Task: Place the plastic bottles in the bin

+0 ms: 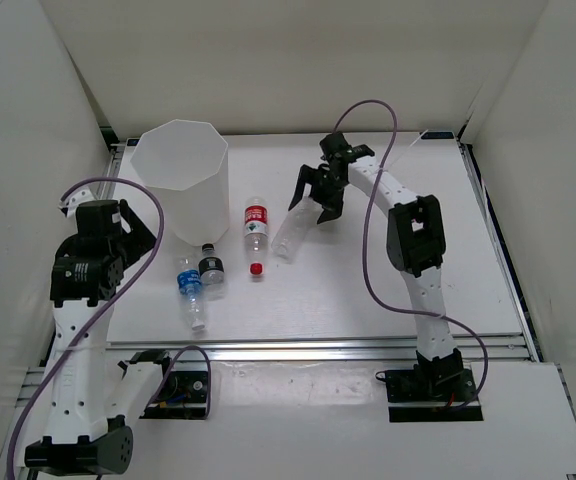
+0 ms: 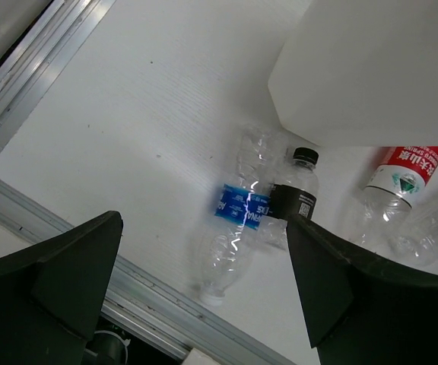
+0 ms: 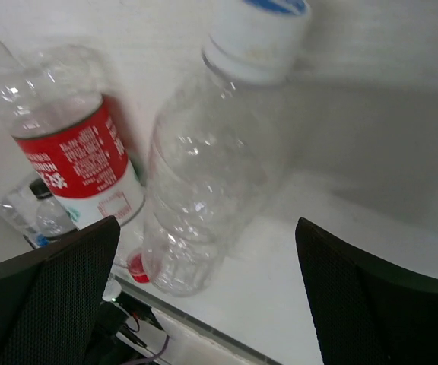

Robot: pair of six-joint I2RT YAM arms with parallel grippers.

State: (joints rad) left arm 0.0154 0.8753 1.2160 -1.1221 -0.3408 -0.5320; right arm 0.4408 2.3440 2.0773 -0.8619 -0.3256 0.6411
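The white bin [image 1: 180, 178] stands at the back left. Four bottles lie on the table by it. The red-labelled one [image 1: 256, 232] lies with its red cap toward me, and the plain clear one [image 1: 290, 240] lies just right of it. The black-capped one [image 1: 211, 268] and the blue-labelled one [image 1: 191, 292] lie in front of the bin. My right gripper [image 1: 315, 203] is open and hovers over the plain clear bottle [image 3: 204, 175], beside the red-labelled bottle [image 3: 82, 160]. My left gripper [image 1: 138, 235] is open and empty, high up to the left of the blue-labelled bottle [image 2: 238, 220] and left of the black-capped one [image 2: 295, 194].
White walls close in the table on the left, back and right. An aluminium rail [image 1: 318, 350] runs along the table's front edge, and it also shows in the left wrist view [image 2: 44, 220]. The bin's wall [image 2: 371, 68] stands close behind the left pair of bottles.
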